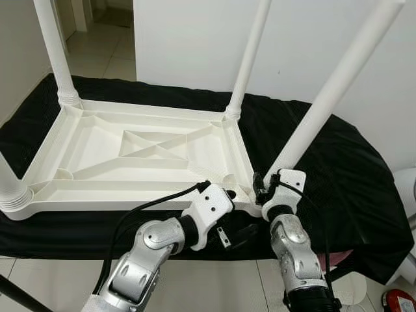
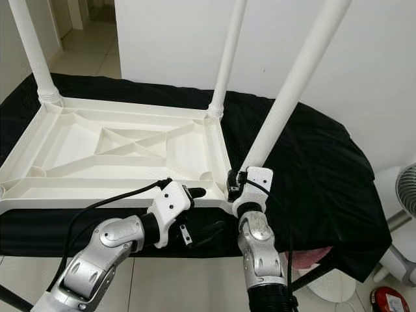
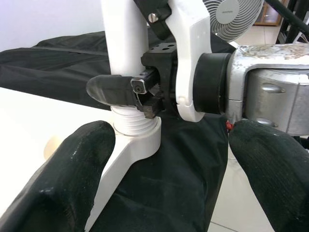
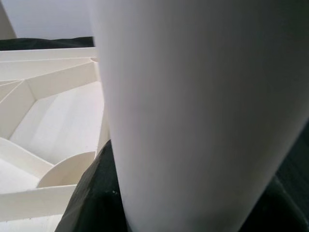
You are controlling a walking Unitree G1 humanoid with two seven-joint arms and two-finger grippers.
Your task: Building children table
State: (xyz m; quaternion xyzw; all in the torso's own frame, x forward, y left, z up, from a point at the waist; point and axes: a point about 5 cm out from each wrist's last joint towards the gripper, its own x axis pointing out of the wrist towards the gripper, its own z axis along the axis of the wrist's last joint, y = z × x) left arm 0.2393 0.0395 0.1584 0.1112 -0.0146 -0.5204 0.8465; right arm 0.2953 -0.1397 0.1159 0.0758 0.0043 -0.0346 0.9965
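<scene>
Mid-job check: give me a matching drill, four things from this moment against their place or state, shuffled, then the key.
1. right gripper
2. left gripper
3. tabletop
4. black cloth

a. lies upside down, ribs facing up
b. open, beside the near corner
c. clamped on the near right leg just above its socket
d. spread under everything

Pairs: 1-c, 2-b, 3-a, 4-d

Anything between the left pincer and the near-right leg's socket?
No. In the left wrist view the open left pincer faces the socket; the right pincer grips the leg just above it.
</scene>
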